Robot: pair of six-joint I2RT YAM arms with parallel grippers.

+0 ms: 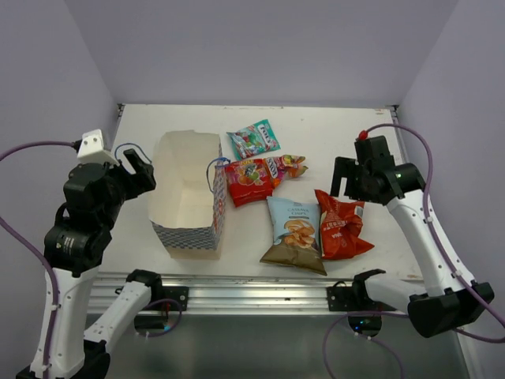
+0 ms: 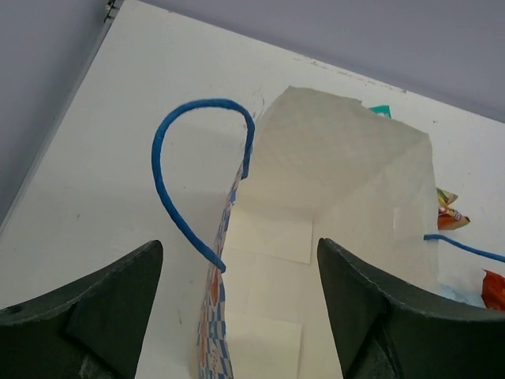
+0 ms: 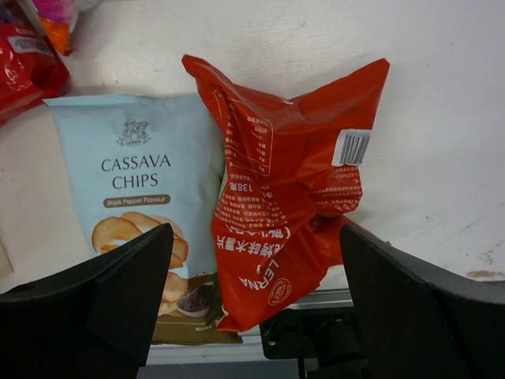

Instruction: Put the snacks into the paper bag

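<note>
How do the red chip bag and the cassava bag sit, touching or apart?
Touching. The right wrist view shows the red chip bag overlapping the right edge of the cassava bag, with no table showing between them there.

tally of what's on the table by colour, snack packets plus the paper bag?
Red: 2, the red chip bag and the red fruit-candy bag
Light blue: 1, the light-blue chip bag
Teal: 1, the teal packet
Red-yellow: 1, the red-yellow packet
Blue-and-white checkered: 1, the paper bag
Total: 6
</note>
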